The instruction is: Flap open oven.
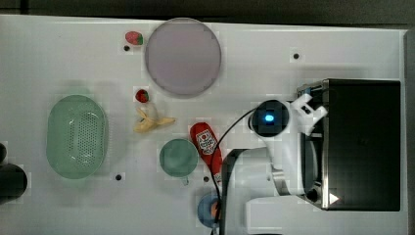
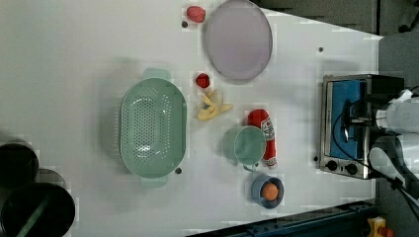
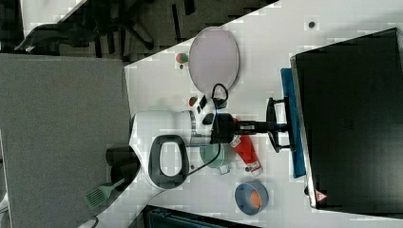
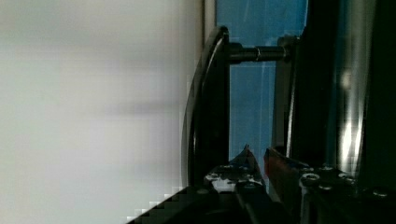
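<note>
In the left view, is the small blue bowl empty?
No, the small blue bowl holds an orange round thing inside it.

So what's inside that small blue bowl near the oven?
An orange round thing sits inside the blue bowl, clear in the left view. What lies beneath it on the bowl's floor is covered.

A robotics laboratory: a white robot arm (image 3: 161, 142) works over a white table (image 1: 58, 58) with regularly spaced bolt holes, set with a toaster oven (image 1: 362, 144), toy strawberries (image 1: 134, 37) and a plastic colander (image 2: 153, 127), beside a grey partition panel (image 3: 62, 133).
</note>
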`<control>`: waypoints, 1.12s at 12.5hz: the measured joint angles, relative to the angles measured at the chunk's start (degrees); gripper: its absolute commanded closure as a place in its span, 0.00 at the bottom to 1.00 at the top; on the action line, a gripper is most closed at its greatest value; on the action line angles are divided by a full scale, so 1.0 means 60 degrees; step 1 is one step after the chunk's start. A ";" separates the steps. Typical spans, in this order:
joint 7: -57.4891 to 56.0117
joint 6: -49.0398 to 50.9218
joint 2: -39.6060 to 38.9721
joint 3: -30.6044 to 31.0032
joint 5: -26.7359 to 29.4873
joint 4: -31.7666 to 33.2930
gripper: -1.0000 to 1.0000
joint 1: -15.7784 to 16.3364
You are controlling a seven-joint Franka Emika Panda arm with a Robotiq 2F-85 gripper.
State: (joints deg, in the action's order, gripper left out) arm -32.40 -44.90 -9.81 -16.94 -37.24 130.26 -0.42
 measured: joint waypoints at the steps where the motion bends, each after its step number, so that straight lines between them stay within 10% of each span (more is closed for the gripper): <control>1: 0.0438 0.0112 -0.0070 0.0207 -0.0159 0.0000 0.83 0.0045; 9: 0.5207 0.0629 -0.2280 0.1262 -0.3455 -0.0168 0.83 0.1397; 14: 0.6716 0.0755 -0.3858 0.1485 -0.3977 -0.0448 0.83 0.1869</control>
State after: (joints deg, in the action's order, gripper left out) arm 7.90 -40.37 -32.96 -8.03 -61.10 127.57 10.79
